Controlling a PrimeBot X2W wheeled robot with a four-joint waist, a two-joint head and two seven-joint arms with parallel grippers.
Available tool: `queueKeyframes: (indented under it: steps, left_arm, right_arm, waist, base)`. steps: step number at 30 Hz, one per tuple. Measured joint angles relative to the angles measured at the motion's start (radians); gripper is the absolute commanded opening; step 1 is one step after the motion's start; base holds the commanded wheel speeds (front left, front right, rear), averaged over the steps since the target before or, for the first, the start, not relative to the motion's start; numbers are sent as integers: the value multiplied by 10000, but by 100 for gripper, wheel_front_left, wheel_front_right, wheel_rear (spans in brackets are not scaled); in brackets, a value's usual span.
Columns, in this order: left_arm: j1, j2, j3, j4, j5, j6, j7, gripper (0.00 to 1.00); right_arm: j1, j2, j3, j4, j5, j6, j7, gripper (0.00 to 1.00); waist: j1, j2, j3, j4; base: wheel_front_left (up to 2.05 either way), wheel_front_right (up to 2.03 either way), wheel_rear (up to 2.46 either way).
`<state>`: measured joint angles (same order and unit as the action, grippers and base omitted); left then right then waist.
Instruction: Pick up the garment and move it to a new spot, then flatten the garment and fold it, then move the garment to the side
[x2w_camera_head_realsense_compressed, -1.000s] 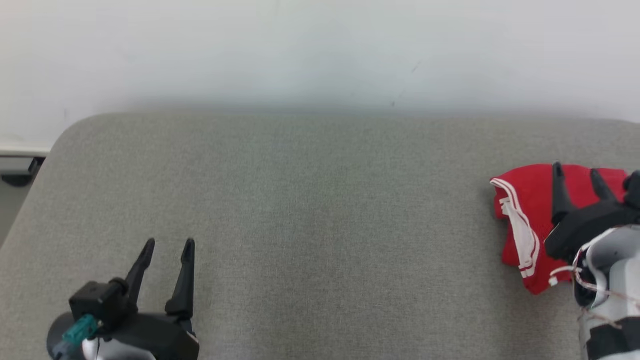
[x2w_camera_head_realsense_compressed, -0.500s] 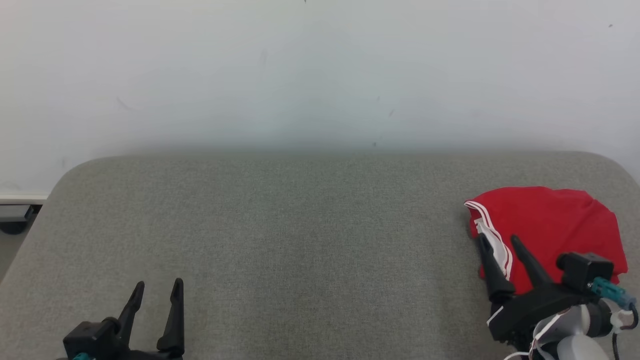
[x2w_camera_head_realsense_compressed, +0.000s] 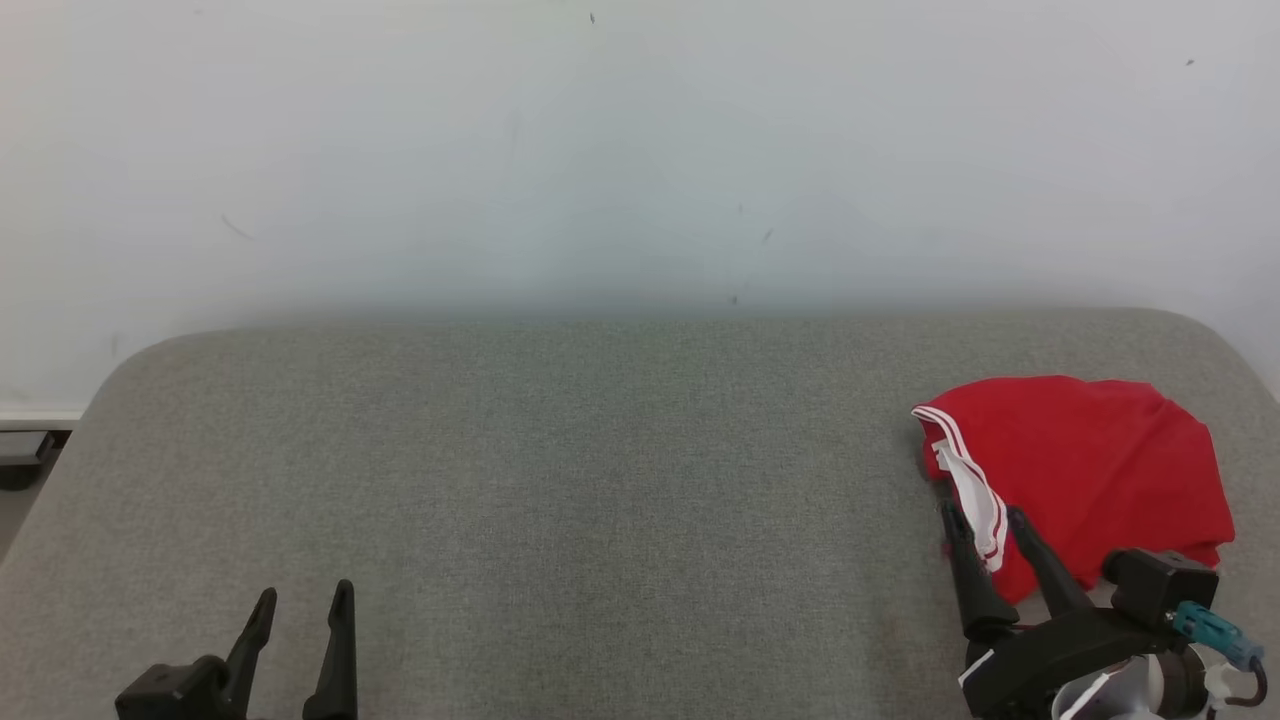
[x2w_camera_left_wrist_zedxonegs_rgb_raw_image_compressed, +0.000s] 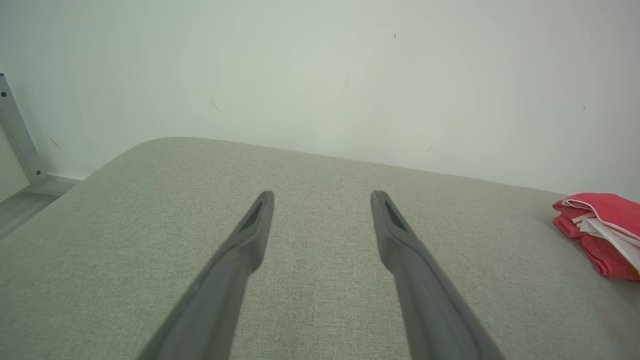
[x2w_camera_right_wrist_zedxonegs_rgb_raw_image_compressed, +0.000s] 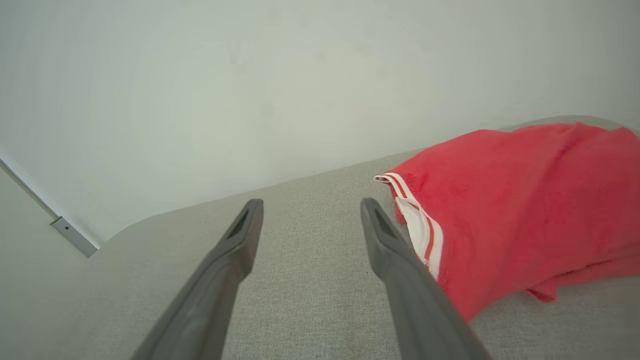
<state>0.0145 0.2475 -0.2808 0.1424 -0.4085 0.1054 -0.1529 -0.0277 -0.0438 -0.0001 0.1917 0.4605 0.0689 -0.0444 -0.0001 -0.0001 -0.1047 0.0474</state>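
Right now, your red garment (x2w_camera_head_realsense_compressed: 1090, 470) lies at the right end of the bench (x2w_camera_head_realsense_compressed: 600, 480). Your right pincer (x2w_camera_head_realsense_compressed: 983, 512) hangs spread and empty at its striped edge. Your left pincer (x2w_camera_head_realsense_compressed: 306, 590), also spread, sits well apart.

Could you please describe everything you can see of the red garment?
The red garment is soft, knit-looking cloth with a white band edged in red stripes along its left edge. It lies folded in a rumpled bundle at the right end of the grey padded surface. The right gripper, fingers open, sits at its striped edge; contact is unclear.
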Motion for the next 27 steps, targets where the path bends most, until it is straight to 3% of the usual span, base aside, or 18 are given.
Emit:
queueKeyframes:
  steps: [24, 25, 27]
  left_arm:
    - [-19, 42, -167, -65, -88, -71, 378, 100]
    - [-19, 42, -174, -71, -84, -75, 378, 0]
    - [130, -96, -276, 230, -81, -77, 382, 0]
  right_arm:
    - [198, -2, -6, -328, 182, -600, -2, 100]
    - [198, -2, 33, -339, 228, -616, 0, 0]
    - [382, 59, 54, -25, 224, -614, 15, 0]
  waist:
    - [1, 1, 251, -140]
    - [1, 0, 256, -141]
    - [1, 0, 257, -141]
  base:
    - [0, 0, 0]
    - [0, 0, 0]
    - [0, 0, 0]
